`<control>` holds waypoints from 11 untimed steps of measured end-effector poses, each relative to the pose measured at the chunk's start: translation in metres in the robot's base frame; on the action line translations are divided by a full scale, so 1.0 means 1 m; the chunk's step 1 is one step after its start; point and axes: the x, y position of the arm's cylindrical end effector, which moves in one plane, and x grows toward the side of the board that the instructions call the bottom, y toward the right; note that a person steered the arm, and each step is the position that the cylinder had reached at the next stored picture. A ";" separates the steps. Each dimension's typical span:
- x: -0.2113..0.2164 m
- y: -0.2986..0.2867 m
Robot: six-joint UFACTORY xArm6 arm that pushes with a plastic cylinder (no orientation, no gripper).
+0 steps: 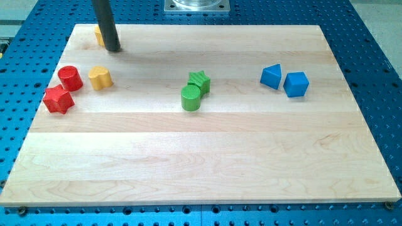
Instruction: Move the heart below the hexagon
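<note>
The job looks barely begun to me. The yellow heart (100, 78) sits near the view's left, just right of the red round block (70, 78), with the red star (58, 99) a bit lower down. A small yellow block (98, 34) peeks out at the view's top left. I think it is the hexagon, but my rod hides most of it, so I can't be sure. The heart already lies lower than that block, though well apart from it, so it needs a push up closer.

My tip (113, 49) rests on the wooden surface (207, 157) touching or just beside that yellow block, above the heart and a little to its right. I have no pincer here (only a plain rod), so nothing opens or shuts.
</note>
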 end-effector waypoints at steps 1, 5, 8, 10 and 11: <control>0.026 0.065; 0.144 -0.011; 0.061 0.012; 0.078 -0.020; 0.014 -0.019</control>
